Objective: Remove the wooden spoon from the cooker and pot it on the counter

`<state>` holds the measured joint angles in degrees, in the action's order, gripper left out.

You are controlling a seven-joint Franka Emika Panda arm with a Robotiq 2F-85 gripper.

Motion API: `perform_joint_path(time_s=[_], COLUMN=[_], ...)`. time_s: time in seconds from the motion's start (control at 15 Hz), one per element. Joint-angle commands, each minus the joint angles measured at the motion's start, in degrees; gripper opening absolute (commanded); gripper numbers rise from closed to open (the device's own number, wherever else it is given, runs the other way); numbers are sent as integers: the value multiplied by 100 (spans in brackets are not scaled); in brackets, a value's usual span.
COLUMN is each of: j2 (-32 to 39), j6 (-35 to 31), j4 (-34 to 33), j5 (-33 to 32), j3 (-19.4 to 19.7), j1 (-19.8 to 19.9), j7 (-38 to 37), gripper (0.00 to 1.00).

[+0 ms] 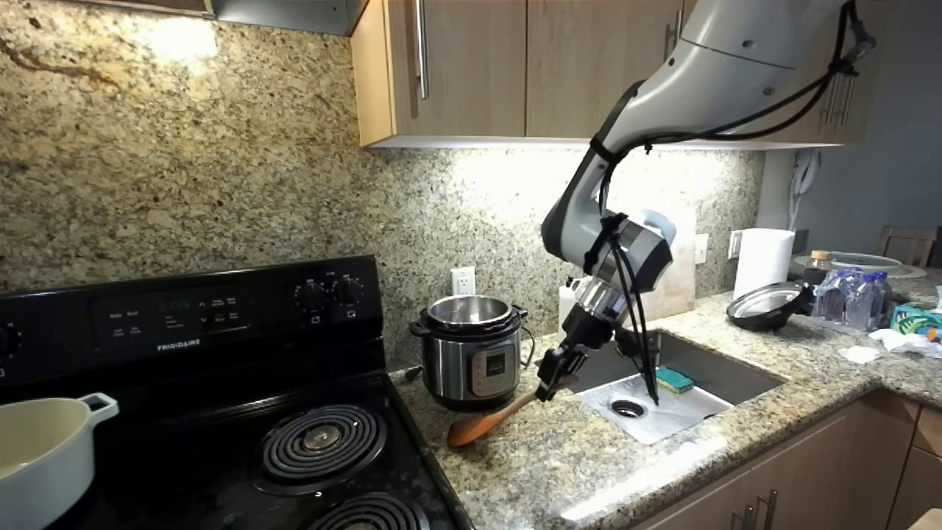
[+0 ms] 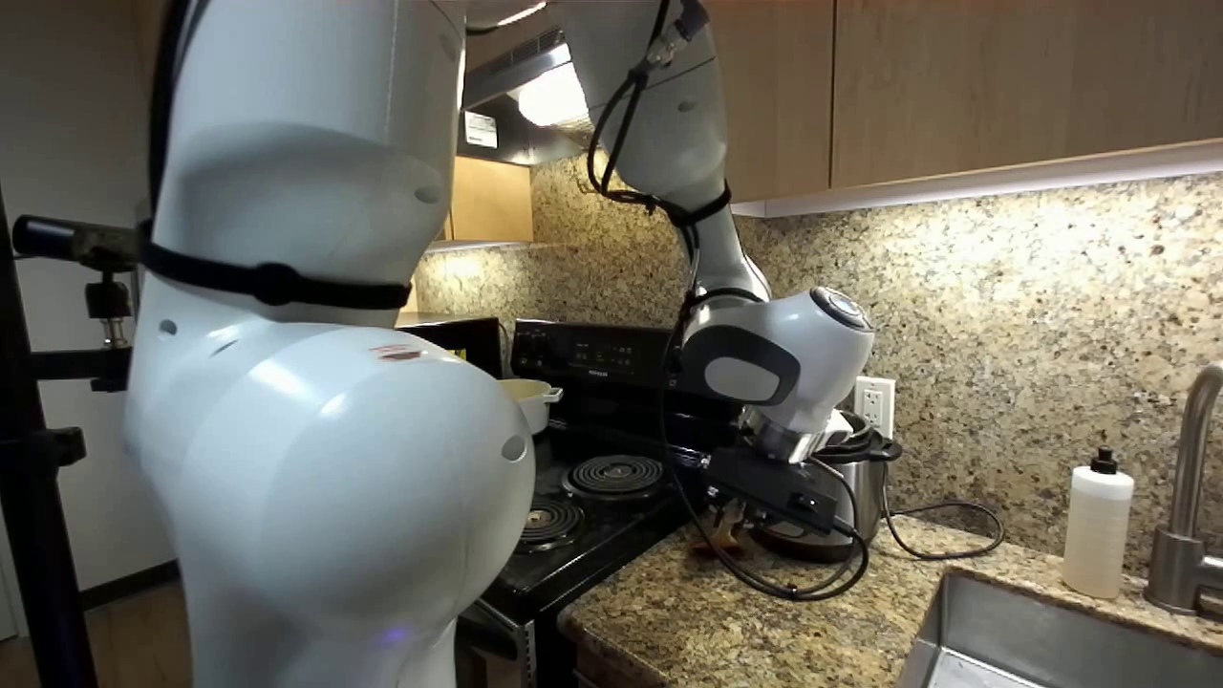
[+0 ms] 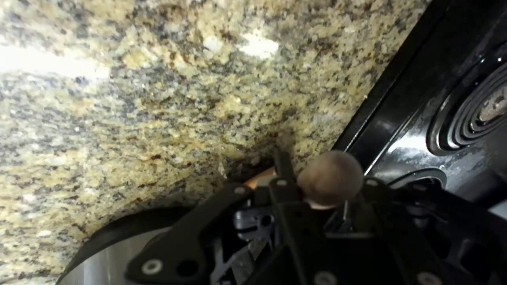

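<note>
The wooden spoon (image 1: pixel 472 430) is tilted, its bowl low at the counter (image 1: pixel 530 471) in front of the cooker (image 1: pixel 450 372). I cannot tell if the bowl touches the granite. My gripper (image 1: pixel 549 381) is shut on the spoon's handle, to the right of the cooker's front. In the wrist view the handle's round end (image 3: pixel 330 180) sticks up between the fingers; the cooker's edge (image 3: pixel 113 253) is at lower left. In an exterior view the cooker (image 2: pixel 869 497) is partly behind the gripper, and little of the spoon (image 2: pixel 723 537) shows. The cooker is uncovered, with its inner pot showing.
The black coil stove (image 1: pixel 324 438) adjoins the counter on the left, with a cream pot (image 1: pixel 51 464) on it. A steel sink (image 1: pixel 706 408) with a sponge (image 1: pixel 674 379) lies right of the gripper. A soap bottle (image 2: pixel 1097 530) stands by the faucet (image 2: pixel 1185 516). A black lid (image 1: pixel 769 305) is farther right.
</note>
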<state>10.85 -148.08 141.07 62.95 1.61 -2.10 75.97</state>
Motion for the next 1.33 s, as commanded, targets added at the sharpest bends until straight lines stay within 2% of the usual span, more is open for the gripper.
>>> perform_joint_path(time_s=[0.0, 0.6, 1.27], j2=[251, 736, 1101], j6=[-182, -243, -273], j4=[134, 577, 328], j5=[-300, -1227, -2025], j3=[-105, -163, -294], j1=[130, 223, 388], j7=[7, -159, -803], gripper=[9, 8, 9])
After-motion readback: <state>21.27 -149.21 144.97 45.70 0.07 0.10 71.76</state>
